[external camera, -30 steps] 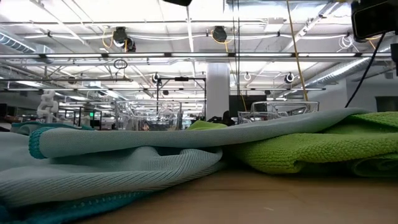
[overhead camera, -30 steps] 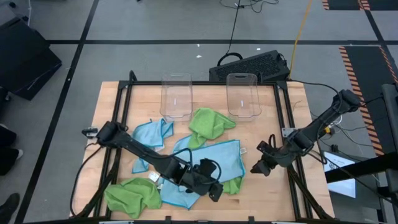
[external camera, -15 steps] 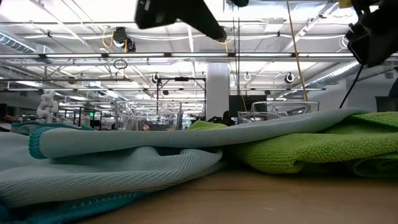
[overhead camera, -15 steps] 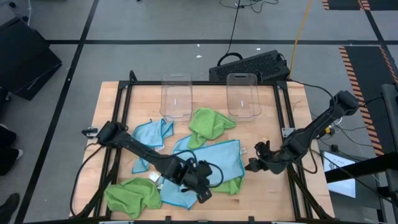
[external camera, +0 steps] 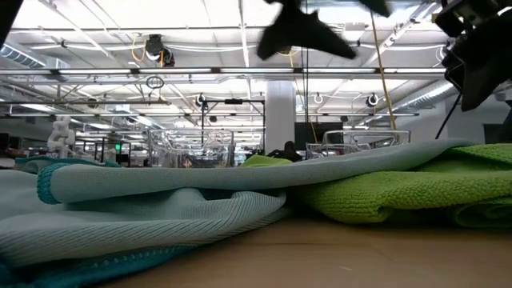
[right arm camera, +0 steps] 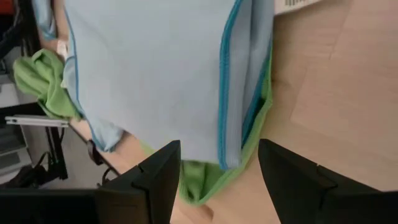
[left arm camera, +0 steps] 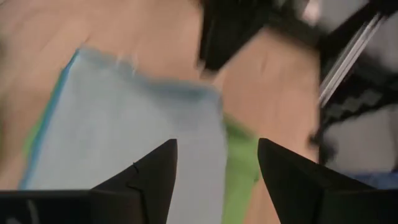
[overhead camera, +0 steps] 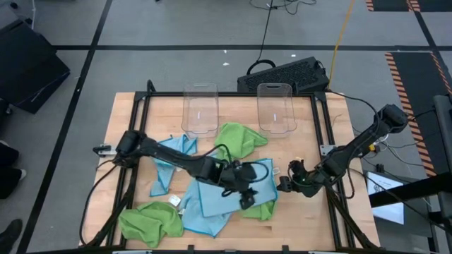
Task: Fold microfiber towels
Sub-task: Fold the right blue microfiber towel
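the light blue towel (overhead camera: pixel 236 185) lies spread near the middle of the wooden table (overhead camera: pixel 332 120), and everything else is placed from it here. the left gripper (overhead camera: pixel 247 192) hangs over this towel's right half, its fingers (left arm camera: pixel 152 171) spread with nothing between them, the cloth flat below. a second ago that gripper sat at the towel's near edge beside the near-left corner of the table side, and the arm has since swung across the cloth; the towel's near-left part now shows as a folded flap rather than being covered by the arm.

a lime green towel (overhead camera: pixel 265 209) peeks out from under the blue towel's near right corner. another green towel (overhead camera: pixel 239 139) is bunched just beyond the blue towel's far edge, a third green towel (overhead camera: pixel 150 221) is crumpled well off its near left side, and a smaller blue towel (overhead camera: pixel 171 153) lies crumpled to its left (partly under the left arm).

the right gripper (overhead camera: pixel 284 185) sits just off the blue towel's right edge, closer to it than a second ago, fingers (right arm camera: pixel 155 174) apart and empty, facing the cloth's teal hem.

two clear bins (overhead camera: pixel 200 108) stand beyond the towels at the table's far side.
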